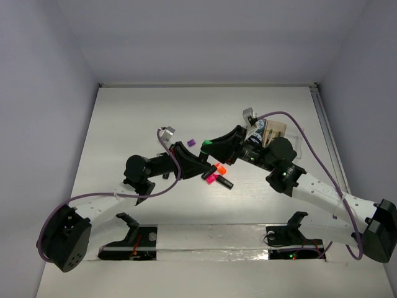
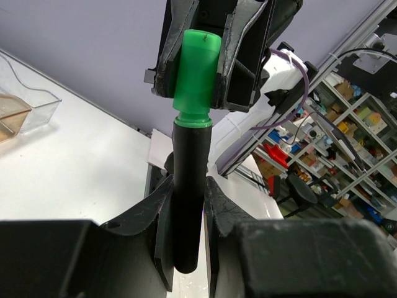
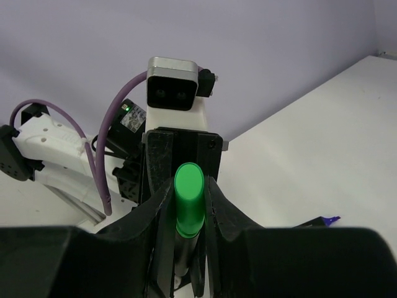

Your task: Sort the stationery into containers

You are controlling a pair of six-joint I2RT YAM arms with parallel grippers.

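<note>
A green-capped black highlighter [image 1: 205, 143] is held in the air between both grippers. My left gripper [image 1: 198, 159] is shut on its black body [image 2: 189, 186]. My right gripper [image 1: 214, 147] is shut on its green cap [image 3: 188, 197]; one of its fingers [image 2: 239, 59] shows beside the cap in the left wrist view. On the table below lie an uncapped orange marker [image 1: 220, 167] and an uncapped pink marker [image 1: 211, 179]. A loose purple cap [image 1: 191, 142] lies behind them, and the purple tip of an uncapped black marker shows in the right wrist view [image 3: 329, 219]. The clear box [image 1: 278, 130] with a tan insert stands behind the right arm.
The clear box's rim [image 2: 28, 102] shows at the left of the left wrist view. A blue-and-white patterned piece [image 1: 257, 133] sits by the box, partly hidden by the right arm. The dark grey holder is not visible. Both arm bases and cables line the near edge.
</note>
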